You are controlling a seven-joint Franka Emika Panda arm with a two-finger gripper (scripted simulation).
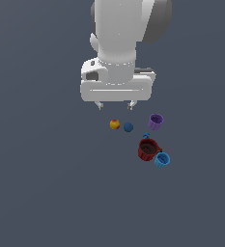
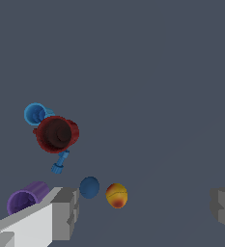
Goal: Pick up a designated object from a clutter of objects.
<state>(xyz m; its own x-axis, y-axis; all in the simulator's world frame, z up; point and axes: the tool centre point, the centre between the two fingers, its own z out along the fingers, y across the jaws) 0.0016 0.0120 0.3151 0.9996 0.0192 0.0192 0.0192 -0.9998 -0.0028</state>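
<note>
Grey table [image 1: 46, 193] below; my pincer [image 1: 116, 104] hangs released (nothing held) above the balls. I should shift over the purple cup [image 1: 156, 121], then descend.

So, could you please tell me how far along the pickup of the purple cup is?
Nothing looks done yet: the purple cup stands upright on the floor, untouched. In hand: the pincer hangs open and empty above the clutter, nearer the orange-yellow ball and blue ball. Left: moving over the cup, descending, closing and lifting.
</note>
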